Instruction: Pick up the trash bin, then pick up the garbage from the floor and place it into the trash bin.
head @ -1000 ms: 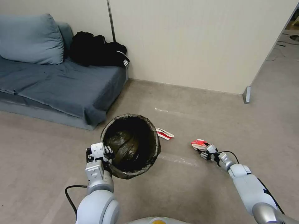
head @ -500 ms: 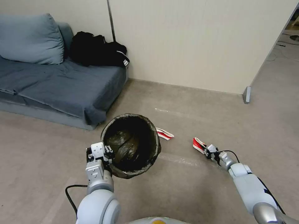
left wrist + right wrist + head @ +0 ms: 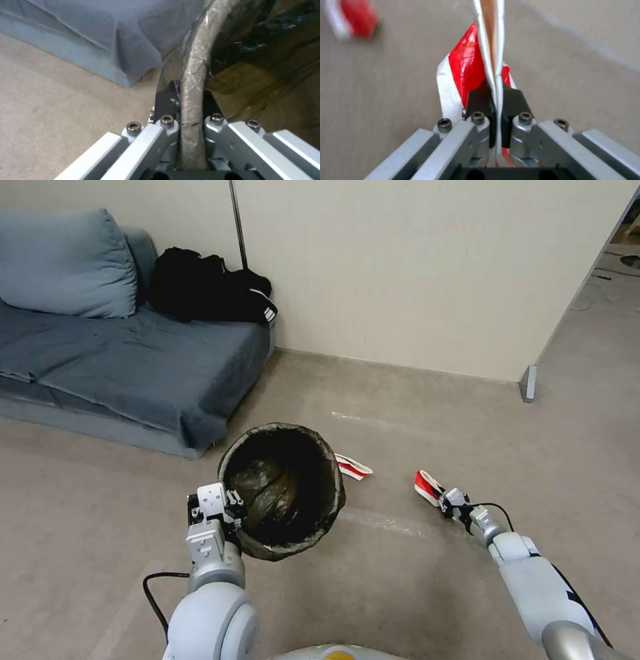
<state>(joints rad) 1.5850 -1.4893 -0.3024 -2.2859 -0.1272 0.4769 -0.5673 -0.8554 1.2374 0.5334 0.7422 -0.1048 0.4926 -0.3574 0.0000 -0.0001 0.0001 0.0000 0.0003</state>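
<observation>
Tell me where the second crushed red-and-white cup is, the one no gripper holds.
In the head view the loose cup lies on the floor just right of the trash bin, left of the right gripper.

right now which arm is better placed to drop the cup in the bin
Right. The right gripper is shut on the cup, beside the bin; the left gripper clamps the bin's rim.

Blue-grey sofa sits far left with a big cushion and a black bag dumped on it. Beige partition wall runs behind, and there's plain grey floor everywhere else.
</observation>
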